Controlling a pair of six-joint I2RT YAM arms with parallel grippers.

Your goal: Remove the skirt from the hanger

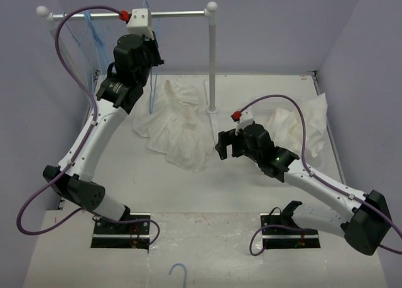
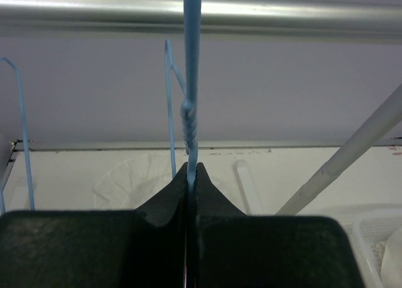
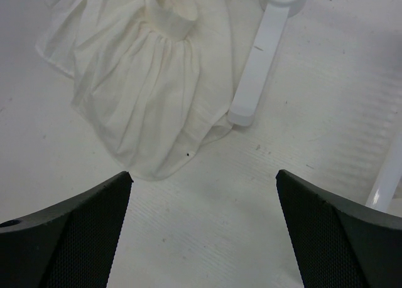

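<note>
The skirt (image 1: pixel 179 128) lies crumpled on the table below the rail; its ruffled hem (image 3: pixel 144 93) also shows in the right wrist view. My left gripper (image 2: pixel 192 169) is raised to the rail and shut on the neck of a light-blue hanger (image 2: pixel 191 81), just under its twisted wire. That hanger's hook runs up over the rail. My right gripper (image 1: pixel 227 144) hovers low over bare table just right of the skirt, open (image 3: pixel 204 178) with nothing between its fingers. I cannot tell whether the skirt still touches the hanger.
The silver rail (image 1: pixel 182 14) rests on white posts (image 1: pixel 212 62), one with a foot (image 3: pixel 257 68) beside the skirt. More blue hangers (image 1: pixel 94 31) hang at the rail's left end. Another white cloth (image 1: pixel 301 128) lies at the right. A loose blue hook (image 1: pixel 181 272) lies near the front edge.
</note>
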